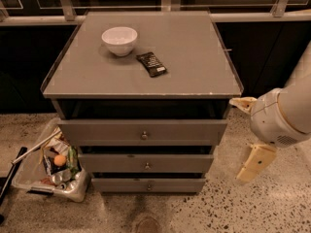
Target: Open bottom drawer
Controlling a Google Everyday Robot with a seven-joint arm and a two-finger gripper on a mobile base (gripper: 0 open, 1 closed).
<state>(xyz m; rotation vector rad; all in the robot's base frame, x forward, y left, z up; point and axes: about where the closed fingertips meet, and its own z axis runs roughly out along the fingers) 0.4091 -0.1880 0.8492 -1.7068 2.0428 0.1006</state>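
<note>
The bottom drawer (116,184), the narrowest grey front of three with a small round metal knob (149,185) at its centre, sits at six o'clock in the view. It is the lowest front on the grey bench (194,76), just above the speckled floor, and looks shut or nearly so. The cream-coloured gripper (254,163) hangs at four o'clock, off the bench's side and well apart from the drawer fronts. Its jaws are wide open.

The step in hand, as I judge it, is the approach to the knob. To do it well, the gripper should sink lower and swing toward nine o'clock until it faces that knob squarely, avoiding the mid-sized drawer's knob (146,166) just above. It should then grip firmly and pull straight out, level, so the drawer does not bind. A jerky pull could shift the white ceramic bowl (119,39) and the dark wrapped bar (151,63) on the bench top.
</note>
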